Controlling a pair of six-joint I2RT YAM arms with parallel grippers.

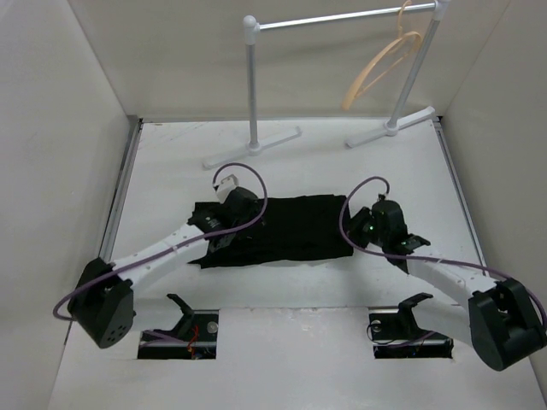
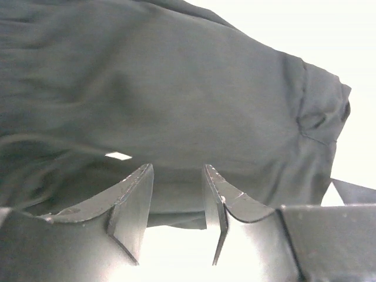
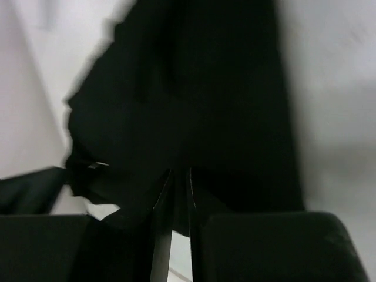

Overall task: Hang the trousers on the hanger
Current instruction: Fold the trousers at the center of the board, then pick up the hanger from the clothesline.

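Trousers [image 1: 291, 226] lie flat mid-tabletop, folded into a rough black rectangle w/ the long side running left-right. They sit closer to the near edge than the far one. Plain black cloth, soft, w/ faint creases; the near-left corner looks ragged and bunched, the right end straighter. In the left wrist view the cloth reads dark grey w/ a stitched seam near one end.

Hanger [image 1: 383, 67] isn't on the tabletop. It's a thin tan triangle, hooked over the rail of the white rack [image 1: 342, 17] by the far-right corner, hanging tilted, well apart from the trousers. The rack's two feet stand along the far edge of the table [image 1: 171, 162].

Left gripper [image 2: 176, 167] is at the trousers' left end. Its fingers [image 2: 132, 200] are spread apart w/ a clear gap, a cloth edge showing in that gap but not pinched. Right gripper [image 3: 174, 171] is at the right end, claw pressed nearly together w/ only a thin slit. That view's too blurred to tell if any cloth is caught.

Near edge: two rectangular cut-outs [image 1: 179, 335], each w/ a black bracket and some wiring inside.
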